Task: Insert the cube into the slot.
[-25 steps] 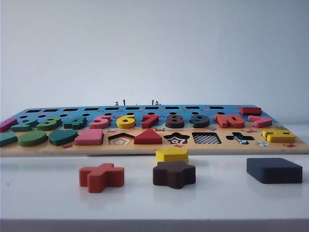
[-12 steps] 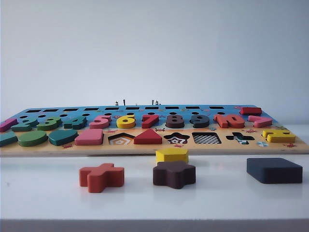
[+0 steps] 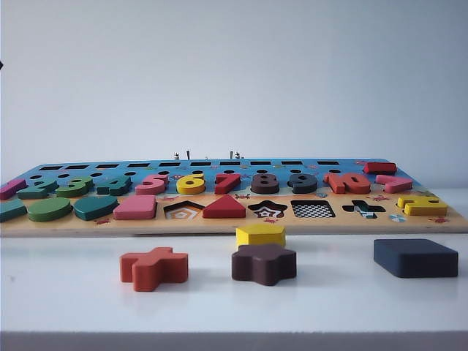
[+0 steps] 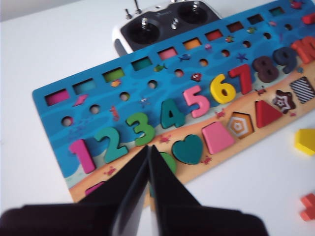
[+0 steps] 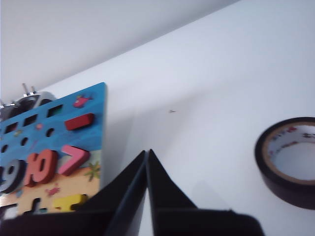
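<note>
Nearest the exterior camera, the navy cube (image 3: pixel 415 257) is seen lying on the white table (image 3: pixel 73 300), right of the brown star piece (image 3: pixel 264 263) and orange cross piece (image 3: pixel 154 267). Behind them, the checkerboard slot (image 3: pixel 313 209) is shown unfilled in the puzzle board (image 3: pixel 219 227). The left gripper (image 4: pixel 148 147) is held pressed together above the board's numbers; the right gripper (image 5: pixel 147 152), likewise closed, is held over the table beside a tape roll (image 5: pixel 290 162).

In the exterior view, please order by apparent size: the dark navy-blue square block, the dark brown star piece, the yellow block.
1. Dark navy-blue square wooden block, the widest.
2. Dark brown star-shaped piece.
3. Yellow block, the smallest; it lies farther back, partly behind the star, so this rank is less sure.
</note>
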